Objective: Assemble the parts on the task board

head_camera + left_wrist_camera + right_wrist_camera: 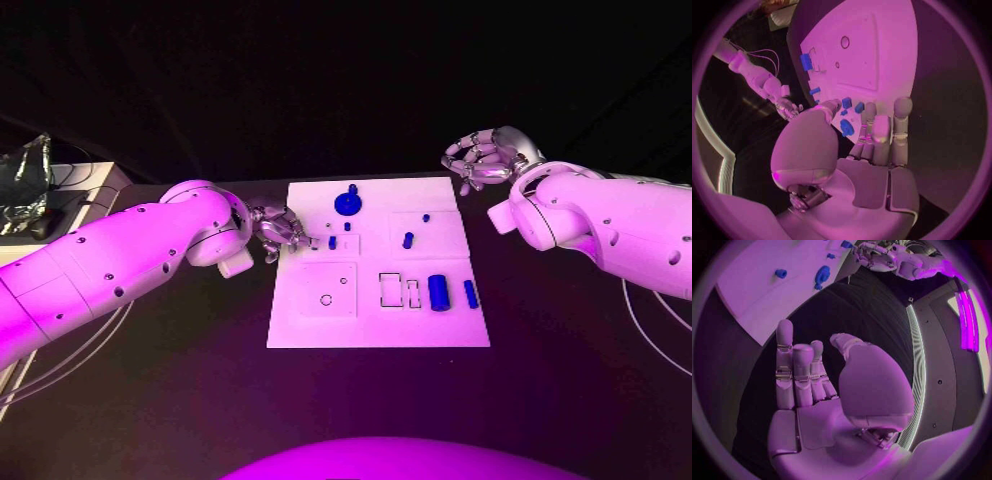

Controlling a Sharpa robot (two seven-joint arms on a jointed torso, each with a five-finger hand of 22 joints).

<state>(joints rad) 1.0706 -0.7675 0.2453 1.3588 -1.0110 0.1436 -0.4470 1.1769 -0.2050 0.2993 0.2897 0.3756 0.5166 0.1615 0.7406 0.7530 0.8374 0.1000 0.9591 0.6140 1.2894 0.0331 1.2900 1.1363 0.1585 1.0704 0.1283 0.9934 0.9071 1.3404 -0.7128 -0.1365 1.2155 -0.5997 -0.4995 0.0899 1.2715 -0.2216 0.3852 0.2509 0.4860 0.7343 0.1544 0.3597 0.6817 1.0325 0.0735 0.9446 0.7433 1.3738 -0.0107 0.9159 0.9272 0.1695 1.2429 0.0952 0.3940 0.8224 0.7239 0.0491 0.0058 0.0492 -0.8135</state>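
Head view, left hand (278, 229) at task board (378, 262) edge, right hand (486, 158) apart

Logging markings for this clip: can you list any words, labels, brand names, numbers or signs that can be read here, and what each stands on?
None can be read. The task board shows only outlined shapes, no lettering; the blue parts and both hands, left hand and right hand, carry no legible marks.

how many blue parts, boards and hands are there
blue parts: 7
board: 1
hands, left and right: 2
total: 10
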